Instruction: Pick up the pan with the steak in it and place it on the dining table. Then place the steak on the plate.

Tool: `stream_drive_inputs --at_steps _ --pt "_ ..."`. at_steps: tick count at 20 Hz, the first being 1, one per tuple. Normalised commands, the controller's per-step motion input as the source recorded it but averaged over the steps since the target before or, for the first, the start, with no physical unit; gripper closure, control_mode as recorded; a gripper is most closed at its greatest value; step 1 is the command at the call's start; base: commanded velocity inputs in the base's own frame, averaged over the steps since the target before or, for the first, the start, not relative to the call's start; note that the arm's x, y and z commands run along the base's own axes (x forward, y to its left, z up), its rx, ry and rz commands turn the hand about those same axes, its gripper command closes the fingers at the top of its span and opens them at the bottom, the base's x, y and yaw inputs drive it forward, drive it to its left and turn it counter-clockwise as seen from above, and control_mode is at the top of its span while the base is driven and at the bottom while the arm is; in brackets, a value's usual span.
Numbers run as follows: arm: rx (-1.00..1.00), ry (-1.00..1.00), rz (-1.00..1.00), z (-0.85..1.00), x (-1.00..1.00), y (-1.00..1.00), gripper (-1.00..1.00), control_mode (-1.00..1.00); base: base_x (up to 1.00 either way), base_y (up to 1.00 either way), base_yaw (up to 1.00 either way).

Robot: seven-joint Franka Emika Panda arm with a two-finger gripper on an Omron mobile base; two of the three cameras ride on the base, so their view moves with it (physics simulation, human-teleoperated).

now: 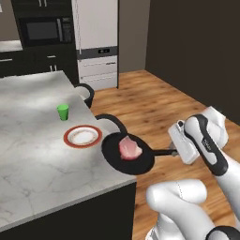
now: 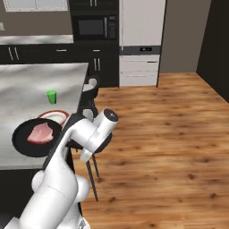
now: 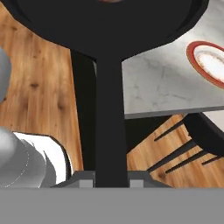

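Note:
My gripper point(image 1: 175, 152) is shut on the thin handle point(image 3: 109, 122) of the black pan point(image 1: 112, 157), with the handle running up between the fingertips in the hand view. The pan hangs level over the right edge of the marbled dining table point(image 1: 37, 164), partly past it, and its inside point(image 3: 109, 22) shows from above. The pink steak point(image 1: 130, 148) lies in the pan's middle, steak point(image 2: 40, 133) and pan point(image 2: 20, 143) also showing from the right. The white plate point(image 1: 83, 136) with a reddish rim sits on the table just left of the pan and is bare.
A small green cup point(image 1: 63, 112) stands on the table behind the plate. Dark chairs point(image 1: 86, 93) are tucked against the table's right side, one point(image 1: 114, 121) right behind the pan. Wooden floor spreads to the right; cabinets and a fridge line the far wall.

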Motion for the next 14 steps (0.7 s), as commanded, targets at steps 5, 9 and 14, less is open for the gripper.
stream_drive_inputs --at_steps 5,9,14 --pt "-0.04 0.07 0.0 -0.38 0.26 0.27 1.0 -1.0 0.0 0.0 0.0" --pt "-0.07 0.07 -0.03 -0.35 0.18 0.51 1.0 -1.0 0.0 0.0 0.0" --pt "-0.11 0.06 -0.02 -0.18 0.09 0.36 1.0 -1.0 0.0 0.0 0.0"
